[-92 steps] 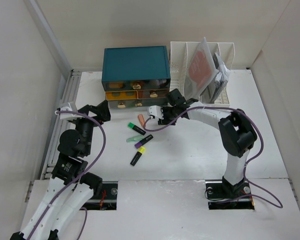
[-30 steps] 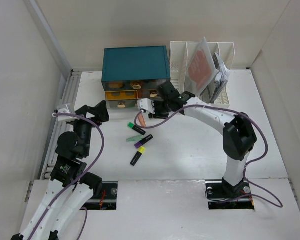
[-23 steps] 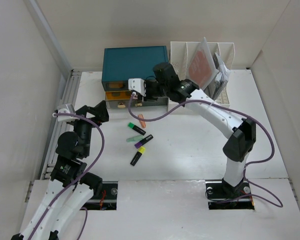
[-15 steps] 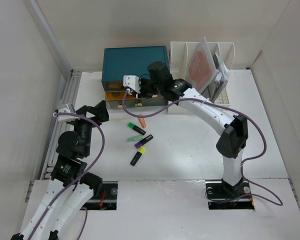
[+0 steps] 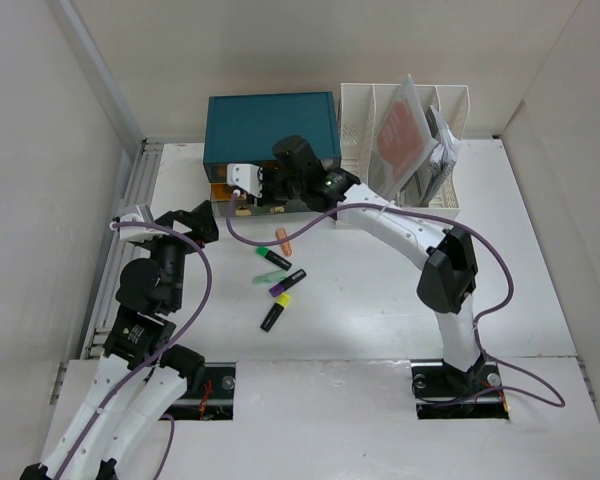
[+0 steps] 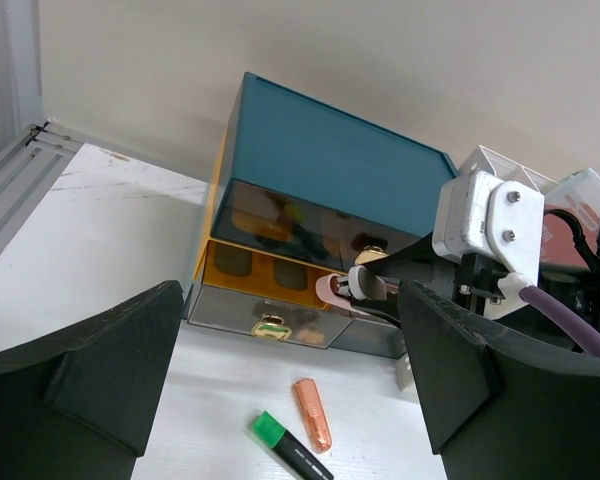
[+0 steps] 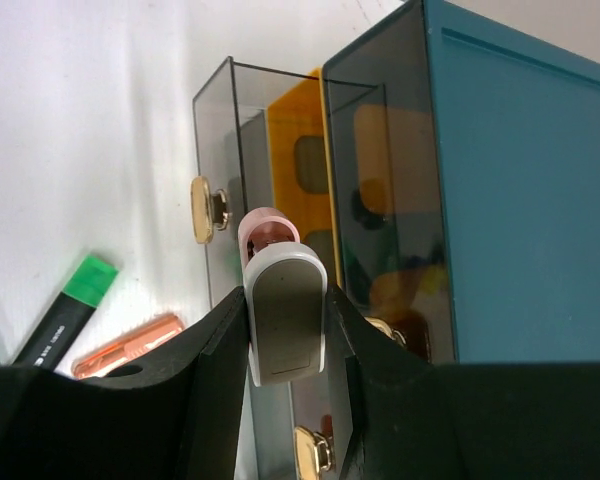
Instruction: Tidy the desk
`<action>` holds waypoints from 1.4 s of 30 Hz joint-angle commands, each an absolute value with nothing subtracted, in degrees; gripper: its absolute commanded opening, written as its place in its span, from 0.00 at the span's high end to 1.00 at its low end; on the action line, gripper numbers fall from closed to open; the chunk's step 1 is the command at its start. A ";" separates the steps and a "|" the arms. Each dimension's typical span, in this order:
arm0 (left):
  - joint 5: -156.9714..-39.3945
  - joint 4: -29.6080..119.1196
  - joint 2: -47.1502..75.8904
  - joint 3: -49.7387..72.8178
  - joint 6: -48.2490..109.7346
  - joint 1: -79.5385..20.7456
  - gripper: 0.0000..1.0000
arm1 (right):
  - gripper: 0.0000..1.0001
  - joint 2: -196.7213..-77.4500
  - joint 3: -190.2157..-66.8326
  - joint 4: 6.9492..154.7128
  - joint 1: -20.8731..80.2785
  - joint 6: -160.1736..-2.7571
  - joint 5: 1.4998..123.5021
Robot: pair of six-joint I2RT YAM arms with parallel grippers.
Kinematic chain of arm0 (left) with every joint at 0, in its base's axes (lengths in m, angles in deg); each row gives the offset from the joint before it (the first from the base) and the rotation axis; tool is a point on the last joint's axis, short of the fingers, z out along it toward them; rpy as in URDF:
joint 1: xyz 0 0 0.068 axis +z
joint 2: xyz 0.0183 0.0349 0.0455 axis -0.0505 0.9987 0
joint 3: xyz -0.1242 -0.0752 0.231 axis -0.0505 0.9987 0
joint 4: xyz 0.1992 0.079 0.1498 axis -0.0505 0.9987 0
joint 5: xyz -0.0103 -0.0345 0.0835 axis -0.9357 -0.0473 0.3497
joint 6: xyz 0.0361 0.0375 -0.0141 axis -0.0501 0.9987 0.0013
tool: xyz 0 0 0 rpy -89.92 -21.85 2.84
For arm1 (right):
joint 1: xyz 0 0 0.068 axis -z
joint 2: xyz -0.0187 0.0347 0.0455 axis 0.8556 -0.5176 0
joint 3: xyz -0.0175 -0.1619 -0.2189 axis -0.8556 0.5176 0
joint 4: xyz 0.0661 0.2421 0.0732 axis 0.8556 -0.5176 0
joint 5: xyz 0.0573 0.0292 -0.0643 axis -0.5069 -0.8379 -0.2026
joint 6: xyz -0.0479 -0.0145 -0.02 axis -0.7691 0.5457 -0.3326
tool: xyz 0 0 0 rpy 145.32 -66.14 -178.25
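The white desk [image 5: 380, 290] carries a teal drawer box [image 5: 270, 125] at the back. My right gripper [image 5: 252, 193] is shut on a pink and white stapler [image 7: 285, 310] and holds it in front of the box's left drawers, above the desk. The stapler also shows in the left wrist view [image 6: 352, 288]. The grey bottom drawer [image 7: 242, 150] with a gold knob [image 7: 202, 210] stands out a little from the box. My left gripper [image 5: 195, 222] is open and empty, left of the box, pointing at it.
Several highlighters lie on the desk before the box: orange [image 5: 284, 239], green-capped [image 5: 272, 257], pale green [image 5: 270, 277], purple [image 5: 288, 281], yellow [image 5: 274, 313]. A white file rack [image 5: 405, 130] with papers stands right of the box. Walls close in on the left and right.
My right arm has risen from the desk near the highlighters and swung left and back with the stapler, up to the box's left drawers. The left arm has barely moved.
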State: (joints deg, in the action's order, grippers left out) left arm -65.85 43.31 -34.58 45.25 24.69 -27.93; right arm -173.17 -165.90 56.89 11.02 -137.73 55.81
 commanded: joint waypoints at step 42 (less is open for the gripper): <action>-63.47 41.94 -36.07 44.86 25.54 -27.86 0.14 | 1.00 -175.26 -172.32 44.50 7.50 -137.75 39.58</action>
State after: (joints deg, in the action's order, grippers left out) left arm -64.36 43.35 -34.99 45.25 24.87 -27.91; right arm -176.75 -168.04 56.74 7.54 -136.57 54.26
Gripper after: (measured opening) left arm 0.862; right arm 0.009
